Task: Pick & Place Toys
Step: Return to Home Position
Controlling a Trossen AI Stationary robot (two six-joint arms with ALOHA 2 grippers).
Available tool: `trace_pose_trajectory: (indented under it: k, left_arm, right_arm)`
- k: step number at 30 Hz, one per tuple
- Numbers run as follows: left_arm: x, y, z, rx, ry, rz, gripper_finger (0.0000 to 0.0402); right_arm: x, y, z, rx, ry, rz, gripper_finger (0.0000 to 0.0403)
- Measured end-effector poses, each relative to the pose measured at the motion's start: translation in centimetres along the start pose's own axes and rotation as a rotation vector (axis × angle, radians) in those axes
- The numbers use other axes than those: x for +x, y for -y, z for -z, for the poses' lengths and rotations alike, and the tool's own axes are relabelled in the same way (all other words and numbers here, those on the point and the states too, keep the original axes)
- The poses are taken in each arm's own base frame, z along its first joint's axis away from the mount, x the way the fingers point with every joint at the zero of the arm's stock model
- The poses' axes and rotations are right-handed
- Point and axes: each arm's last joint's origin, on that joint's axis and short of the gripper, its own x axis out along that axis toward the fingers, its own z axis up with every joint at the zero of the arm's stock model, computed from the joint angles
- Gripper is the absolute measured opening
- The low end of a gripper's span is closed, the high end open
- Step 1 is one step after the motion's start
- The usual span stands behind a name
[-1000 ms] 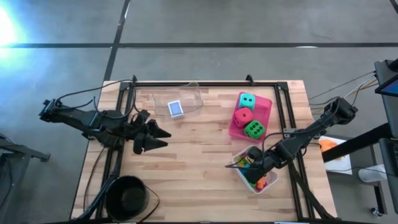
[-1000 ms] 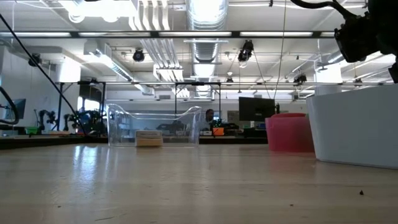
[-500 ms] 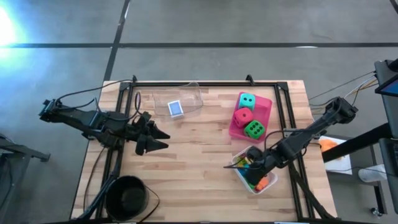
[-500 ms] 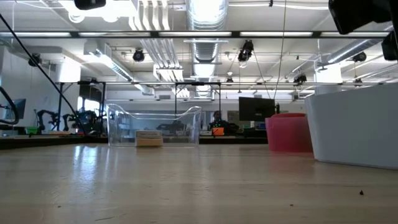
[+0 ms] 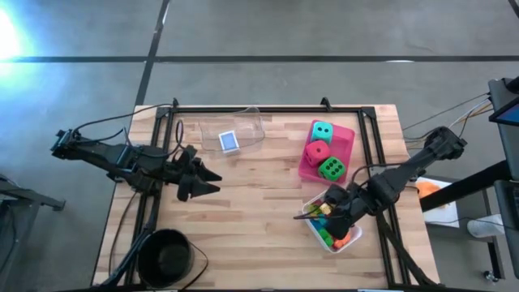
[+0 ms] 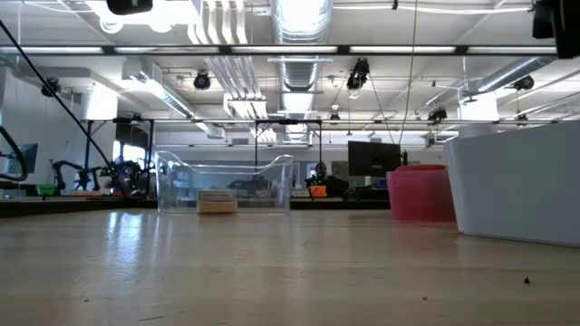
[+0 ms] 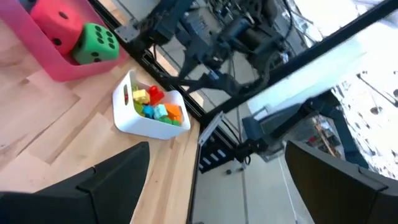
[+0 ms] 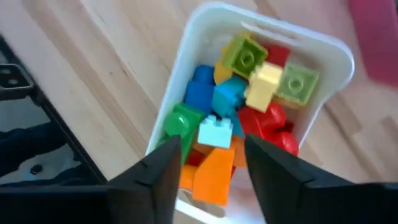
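currently, bricks (image 8: 231, 104) lie heaped in the white bin (image 8: 250, 15), whose long axis runs far-left to near-right. right gripper (image 8: 213, 148) hangs above, fingers spread, hiding part of the heap. left gripper (image 5: 216, 181) waits at left, fingers spread.

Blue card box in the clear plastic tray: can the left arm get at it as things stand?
Probably yes. The left end effector hovers open over the wooden table near the clear plastic tray, which is open-topped, and nothing lies between it and the blue card box.
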Motion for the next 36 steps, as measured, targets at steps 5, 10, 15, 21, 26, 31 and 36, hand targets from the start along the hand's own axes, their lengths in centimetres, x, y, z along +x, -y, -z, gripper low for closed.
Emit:
trace_pose_trajectory:
  k: [5,10,15,21,26,31,36]
  left_arm:
    - [0.0,0.3,-0.4,-0.003,0.063,0.015,0.038]
    - [-0.1,0.8,-0.8,0.029,0.114,0.059,0.038]
    - [0.0,0.8,-1.0,0.027,0.17,0.027,0.038]
    - [0.3,0.5,-1.0,-0.073,0.21,-0.024,0.0376]
    - [1.6,1.1,-1.2,-0.036,0.252,0.037,0.0306]
    - [3.1,1.3,-1.2,0.049,0.271,0.049,0.0159]
    - [3.0,0.8,-0.9,0.102,0.241,-0.001,0.0027]
  right_arm:
    - [-1.5,-0.4,-0.4,-0.08,0.092,-0.031,0.0108]
    - [-4.1,-0.1,-0.3,-0.144,0.252,-0.074,0.0051]
    - [-6.3,0.8,0.3,-0.211,0.394,-0.102,0.0014]
    - [-8.1,1.8,0.7,-0.319,0.439,-0.143,0.0009]
    - [-9.3,2.5,0.7,-0.358,0.482,-0.166,0.0008]
    - [-10.7,3.7,0.8,-0.424,0.511,-0.196,0.0008]
    - [-11.7,5.1,1.2,-0.461,0.464,-0.263,0.0008]
